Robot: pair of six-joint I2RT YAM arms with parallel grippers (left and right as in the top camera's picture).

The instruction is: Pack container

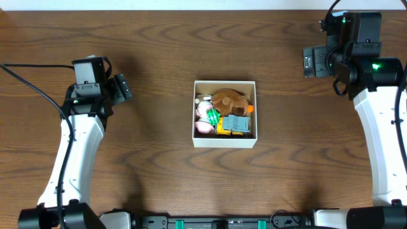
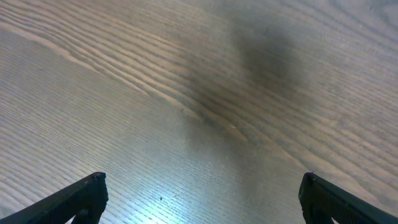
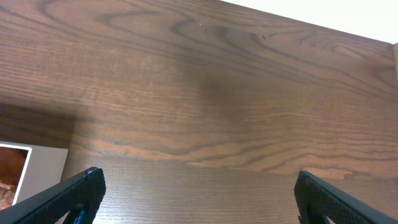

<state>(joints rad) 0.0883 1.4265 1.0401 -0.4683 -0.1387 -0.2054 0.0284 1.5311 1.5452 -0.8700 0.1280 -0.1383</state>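
The container (image 1: pixel 225 140), a square shallow box with white walls, sits at the middle of the table. Inside it lie a brown plush toy (image 1: pixel 229 99), a green toy (image 1: pixel 210 116), a grey and yellow toy (image 1: pixel 234 124) and small pink and white pieces. My left gripper (image 1: pixel 123 87) is open and empty, far to the left of the box; its wrist view (image 2: pixel 202 196) shows only bare wood between the fingers. My right gripper (image 1: pixel 310 62) is open and empty, to the upper right of the box. A white corner of the container (image 3: pixel 37 171) shows at the left edge of the right wrist view.
The dark wooden table (image 1: pixel 159 51) spreads around the box. Its far edge against a white background (image 3: pixel 348 18) shows in the right wrist view.
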